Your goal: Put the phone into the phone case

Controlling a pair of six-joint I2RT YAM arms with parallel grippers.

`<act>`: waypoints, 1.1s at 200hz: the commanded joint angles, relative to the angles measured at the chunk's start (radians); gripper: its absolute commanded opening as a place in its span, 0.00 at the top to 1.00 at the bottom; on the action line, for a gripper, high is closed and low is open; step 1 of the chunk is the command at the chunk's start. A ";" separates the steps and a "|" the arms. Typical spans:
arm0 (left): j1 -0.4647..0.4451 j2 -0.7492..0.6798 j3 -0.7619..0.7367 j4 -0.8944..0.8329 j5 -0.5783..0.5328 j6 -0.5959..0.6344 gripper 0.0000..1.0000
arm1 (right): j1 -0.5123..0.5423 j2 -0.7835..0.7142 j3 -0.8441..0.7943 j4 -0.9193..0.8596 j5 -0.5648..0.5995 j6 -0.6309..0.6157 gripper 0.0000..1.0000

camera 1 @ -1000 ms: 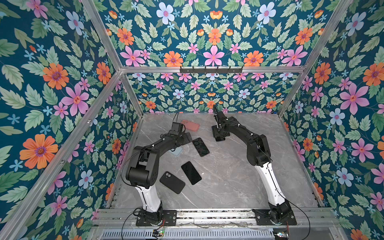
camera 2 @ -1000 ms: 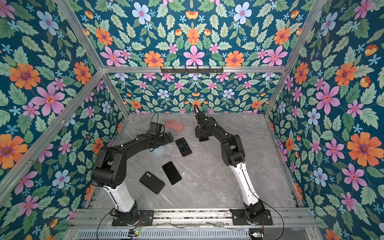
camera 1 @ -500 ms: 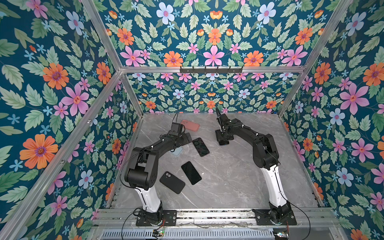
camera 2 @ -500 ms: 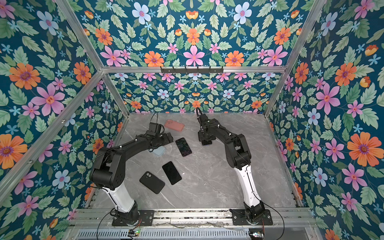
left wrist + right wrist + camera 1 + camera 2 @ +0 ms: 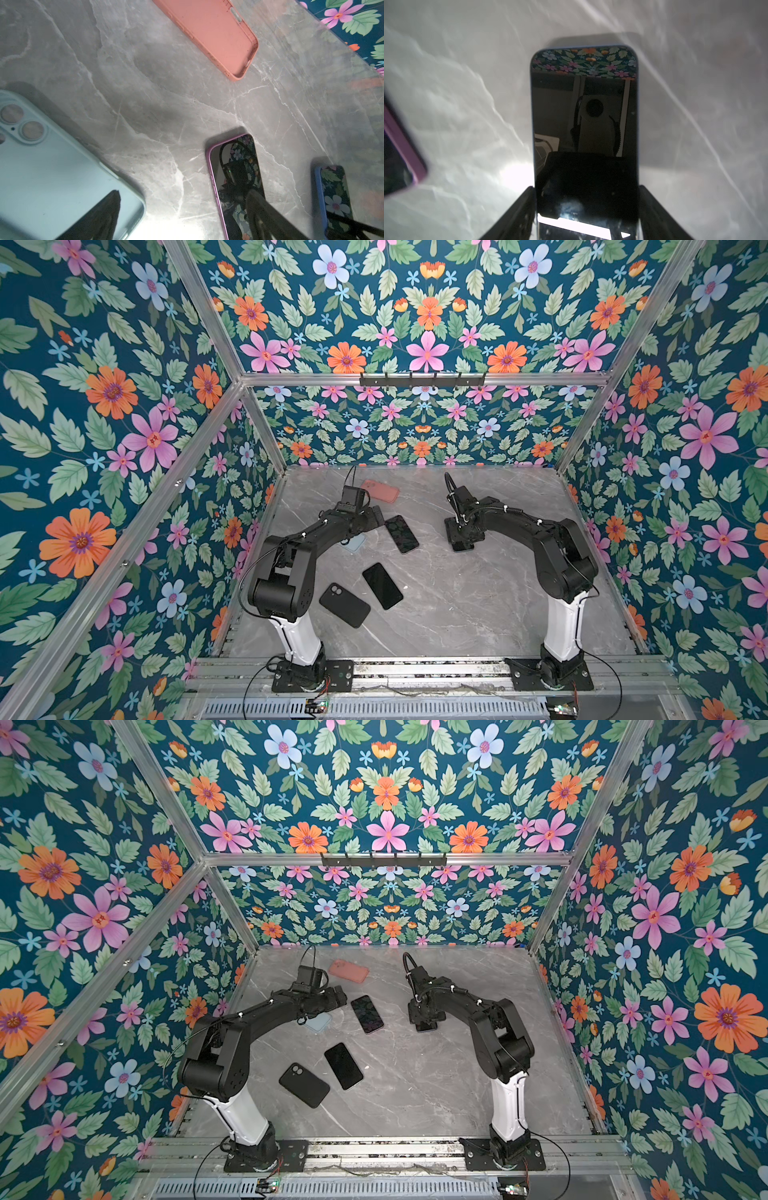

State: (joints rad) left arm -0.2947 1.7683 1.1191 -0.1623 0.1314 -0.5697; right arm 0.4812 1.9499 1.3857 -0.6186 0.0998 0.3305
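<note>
Held just over the grey worktop (image 5: 446,83), the blue-edged phone (image 5: 584,116) has dark shiny glass mirroring flowers. The right claw (image 5: 586,187) squeezes its sides; the left claw (image 5: 184,192) gapes wide.

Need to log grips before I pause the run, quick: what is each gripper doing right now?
Left gripper: open, holding nothing.
Right gripper: closed on the sides of the blue-edged phone.
</note>
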 commanded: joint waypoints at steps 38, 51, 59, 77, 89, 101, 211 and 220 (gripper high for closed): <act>0.001 -0.015 0.003 0.013 0.029 -0.012 0.04 | 0.024 -0.193 -0.250 0.057 0.026 0.089 0.32; 0.001 -0.017 0.004 0.009 0.030 -0.012 0.04 | 0.028 -0.223 -0.293 0.064 0.027 0.102 0.32; -0.001 -0.019 0.004 0.007 0.031 -0.012 0.04 | 0.028 -0.239 -0.318 0.069 0.028 0.110 0.33; 0.001 -0.023 0.007 -0.001 0.030 -0.012 0.04 | 0.030 -0.263 -0.363 0.082 0.025 0.122 0.32; 0.000 -0.029 0.003 0.000 0.030 -0.014 0.04 | 0.034 -0.273 -0.388 0.095 0.026 0.133 0.32; 0.001 -0.033 0.003 0.003 0.033 -0.019 0.04 | 0.038 -0.275 -0.409 0.109 0.019 0.141 0.31; 0.001 0.177 0.293 -0.147 -0.057 -0.076 0.14 | 0.042 -0.319 -0.419 0.109 0.013 0.124 0.16; 0.001 0.209 0.335 -0.162 -0.069 -0.080 0.16 | 0.041 -0.324 -0.408 0.099 0.018 0.113 0.14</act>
State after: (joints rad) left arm -0.2947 1.9198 1.3750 -0.2588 0.1196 -0.6247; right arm 0.5220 1.6554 0.9531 -0.4896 0.1040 0.4629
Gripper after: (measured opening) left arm 0.871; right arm 0.837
